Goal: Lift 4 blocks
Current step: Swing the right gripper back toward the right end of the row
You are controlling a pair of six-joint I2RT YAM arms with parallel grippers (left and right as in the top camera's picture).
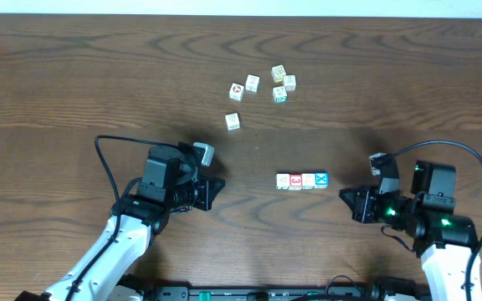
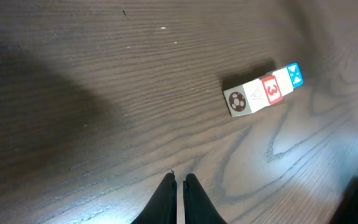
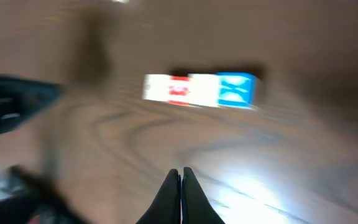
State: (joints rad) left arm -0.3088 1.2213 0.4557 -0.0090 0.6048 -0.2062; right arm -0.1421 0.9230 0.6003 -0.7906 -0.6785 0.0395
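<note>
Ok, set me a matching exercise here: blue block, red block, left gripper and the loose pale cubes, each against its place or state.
Column one: 1 blue block; 2 red block; 3 left gripper; 4 pale cubes.
Column two: A scattered on the far side of the table; B shut, empty, short of the row; C row's end nearest the right gripper; D second in the row from the left gripper's side.
Pairs: 1-C; 2-D; 3-B; 4-A.

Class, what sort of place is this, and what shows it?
Probably a robotics lab bench: a left arm and right arm at a wooden table, a row of four picture blocks between them, loose cubes beyond.
</note>
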